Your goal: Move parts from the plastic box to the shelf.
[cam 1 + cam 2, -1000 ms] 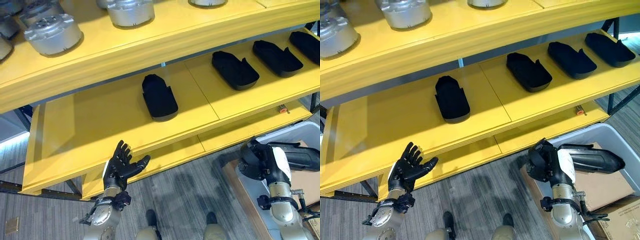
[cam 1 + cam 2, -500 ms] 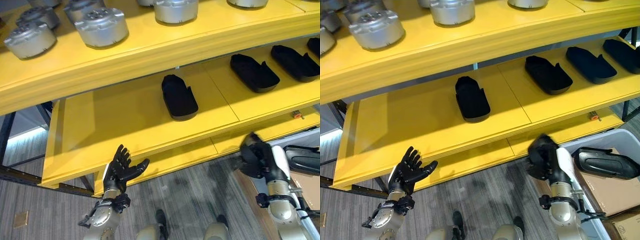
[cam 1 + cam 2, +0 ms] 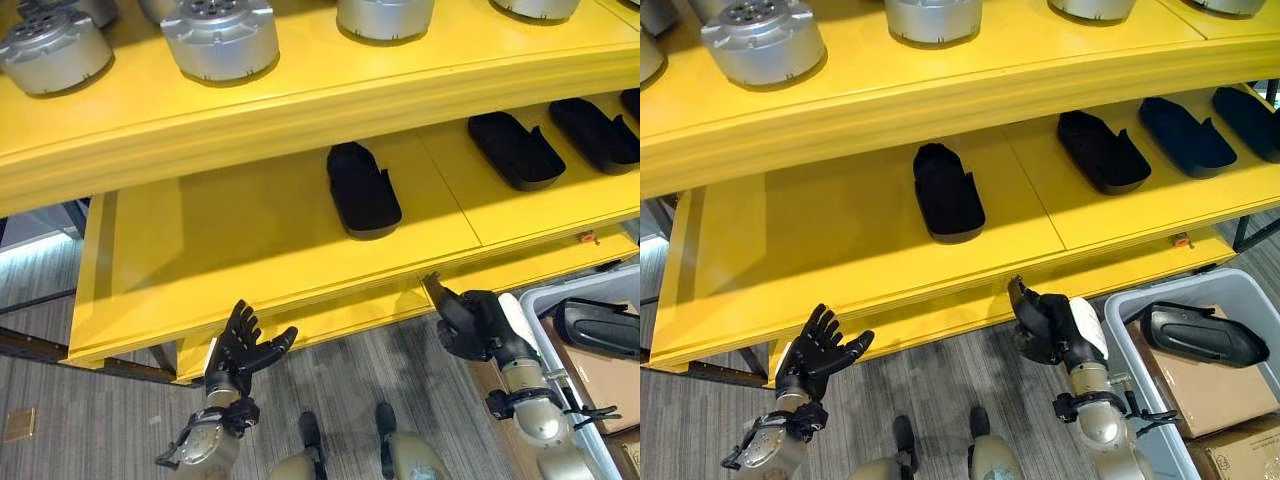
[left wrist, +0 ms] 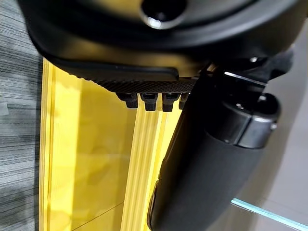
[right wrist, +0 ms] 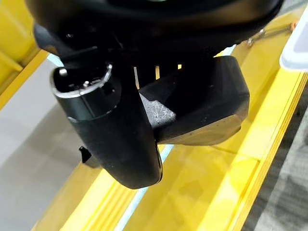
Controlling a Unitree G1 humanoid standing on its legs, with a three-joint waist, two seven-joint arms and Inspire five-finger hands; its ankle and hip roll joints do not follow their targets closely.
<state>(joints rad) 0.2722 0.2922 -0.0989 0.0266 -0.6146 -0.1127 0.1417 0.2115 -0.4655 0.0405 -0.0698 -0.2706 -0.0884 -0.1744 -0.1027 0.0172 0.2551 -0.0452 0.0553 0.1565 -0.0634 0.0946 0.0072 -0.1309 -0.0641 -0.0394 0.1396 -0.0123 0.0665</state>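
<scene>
Carrying a black moulded part (image 5: pixel 202 108), the right hand (image 3: pixel 1050 325) has its thumb and fingers curled round it just in front of the yellow shelf (image 3: pixel 840 260); the right wrist view shows the part's blunt end standing out past the fingers (image 5: pixel 113 139), with the shelf's front lip beyond the fingertips. Judging by its look, the part is a rigid shell of hard plastic or rubber, fairly light and not fragile, though its smooth matt skin could slip in a loose hold, so a wrap round the narrow waist, as now, seems the safest place to take it. The left hand (image 3: pixel 243 345) hovers with its fingers spread wide and holding nothing, its fingertips near the shelf's front edge. Well beyond the right hand's fingertips, on the middle tier, lie several placed parts (image 3: pixel 363 190), each flat on the board and well apart from its neighbour, and there is open board beyond the left fingertips for the carried one. Behind the right hand, by its wrist, stands the grey plastic box (image 3: pixel 1135 365), holding one more black part (image 3: pixel 1200 335) resting on a brown cardboard sheet (image 3: pixel 1195 385). Silver round housings (image 3: pixel 220 38) sit on the top tier, far above both hands
</scene>
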